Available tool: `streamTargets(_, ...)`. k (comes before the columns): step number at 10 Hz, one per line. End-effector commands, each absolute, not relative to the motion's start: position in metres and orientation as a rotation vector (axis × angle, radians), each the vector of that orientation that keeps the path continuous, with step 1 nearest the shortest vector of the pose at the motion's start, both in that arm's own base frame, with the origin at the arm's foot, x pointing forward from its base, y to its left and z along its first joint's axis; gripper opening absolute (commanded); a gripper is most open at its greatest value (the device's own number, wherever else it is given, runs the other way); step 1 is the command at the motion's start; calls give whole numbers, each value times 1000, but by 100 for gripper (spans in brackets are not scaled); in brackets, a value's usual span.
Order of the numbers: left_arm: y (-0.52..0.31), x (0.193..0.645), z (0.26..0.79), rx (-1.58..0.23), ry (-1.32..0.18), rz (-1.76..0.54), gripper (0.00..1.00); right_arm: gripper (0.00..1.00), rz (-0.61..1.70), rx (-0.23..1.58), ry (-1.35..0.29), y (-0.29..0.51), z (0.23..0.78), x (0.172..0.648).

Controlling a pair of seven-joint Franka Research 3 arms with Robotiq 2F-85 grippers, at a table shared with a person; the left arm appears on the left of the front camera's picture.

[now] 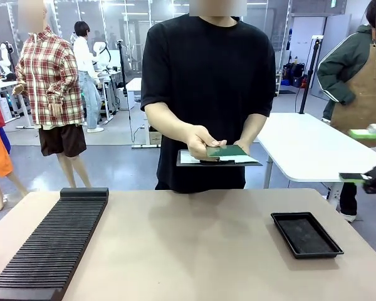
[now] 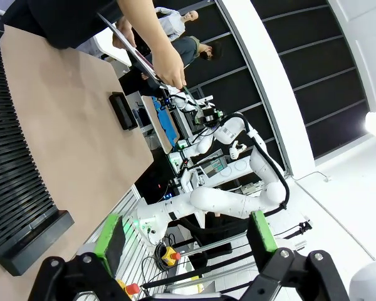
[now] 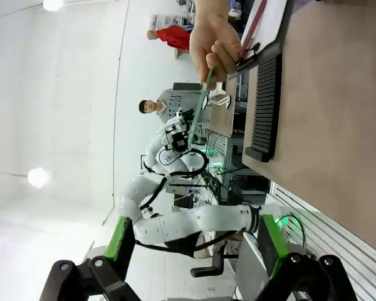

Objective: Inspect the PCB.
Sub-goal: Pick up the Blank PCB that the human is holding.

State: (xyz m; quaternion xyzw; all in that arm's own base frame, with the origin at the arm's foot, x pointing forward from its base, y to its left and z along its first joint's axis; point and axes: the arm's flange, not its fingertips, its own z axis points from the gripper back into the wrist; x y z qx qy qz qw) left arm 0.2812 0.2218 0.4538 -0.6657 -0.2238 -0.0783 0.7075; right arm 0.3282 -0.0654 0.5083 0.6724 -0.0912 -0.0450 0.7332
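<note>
One PCB (image 1: 226,150) above clipboard (image 1: 189,159), tray (image 1: 306,235) apart

Open lab hall: white worktables (image 1: 307,153), glass partitions (image 1: 133,28).

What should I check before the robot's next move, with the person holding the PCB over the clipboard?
1. PCB held in the person's hand, above the clipboard: ok.
2. Left pincer open, holding nothing: ok.
3. Right pincer open, holding nothing: ok.
4. Black tray lying flat on the table, on the robot's right: ok.
5. PCB within reach of either pincer: cannot tell.
6. PCB surface readable for inspection: not ok, too small and edge-on.
</note>
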Motion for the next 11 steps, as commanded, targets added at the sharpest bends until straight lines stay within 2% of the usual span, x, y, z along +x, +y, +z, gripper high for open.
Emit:
streamTargets(1,222,280,456,-1460,-499,-178,100,100,-147,1467,-181,-29,517,339)
streamTargets(4,222,280,456,-1460,-499,-178,100,100,-165,1445,-81,22,514,364)
streamTargets(8,222,280,456,-1460,-499,-178,100,100,-136,1505,9,76,508,387)
streamTargets(11,222,280,456,-1460,-499,-178,100,100,-107,1502,40,105,502,408)
